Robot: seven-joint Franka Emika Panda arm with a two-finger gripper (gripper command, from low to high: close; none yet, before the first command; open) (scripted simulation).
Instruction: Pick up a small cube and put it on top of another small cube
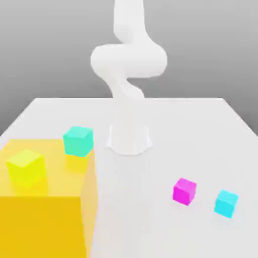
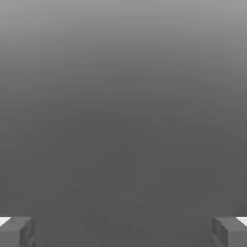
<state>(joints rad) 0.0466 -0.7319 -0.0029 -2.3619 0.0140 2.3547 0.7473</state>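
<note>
White bench point(image 1: 166, 237) is spanning the exterior view. The arm point(image 1: 128, 60) is rising at top centre from its base point(image 1: 129, 138) mid-frame. Big yellow-orange block point(image 1: 40, 221) is filling the lower left, w/ a yellow cube point(image 1: 26, 168) & a turquoise cube point(image 1: 78, 140) sitting on top. Small magenta cube point(image 1: 184, 191) is lying lower right on the bench, the sky-cyan cube point(image 1: 226, 203) near it, further right, not touching. In the hand view the tool point(image 2: 123, 231) is showing its fingers point(image 2: 17, 231) spread wide, nothing betw. them.
</note>
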